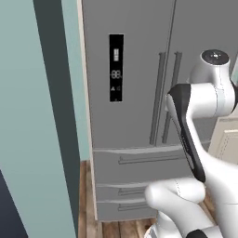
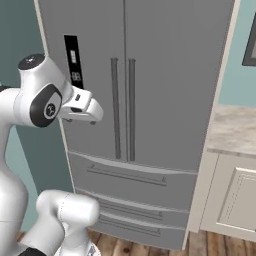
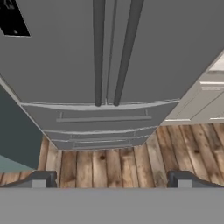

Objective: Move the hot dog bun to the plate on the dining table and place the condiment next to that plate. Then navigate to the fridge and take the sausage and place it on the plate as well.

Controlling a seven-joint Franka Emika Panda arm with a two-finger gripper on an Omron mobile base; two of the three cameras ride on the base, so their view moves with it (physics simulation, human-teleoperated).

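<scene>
A tall grey fridge (image 2: 150, 100) is seen clad in smooth, matt brushed metal, its long vertical handles (image 2: 123, 107) in like finish, its black dispenser panel (image 1: 116, 67) glossy. Knotted brown wood planks (image 3: 109, 164) make up the floor; a marbled stone counter (image 2: 232, 130) tops matt cream cabinets (image 2: 232, 200).

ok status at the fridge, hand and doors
Hand open, holding nothing, facing the fridge. Both doors shut, handles untouched, drawers closed. Nothing between hand and doors.
</scene>
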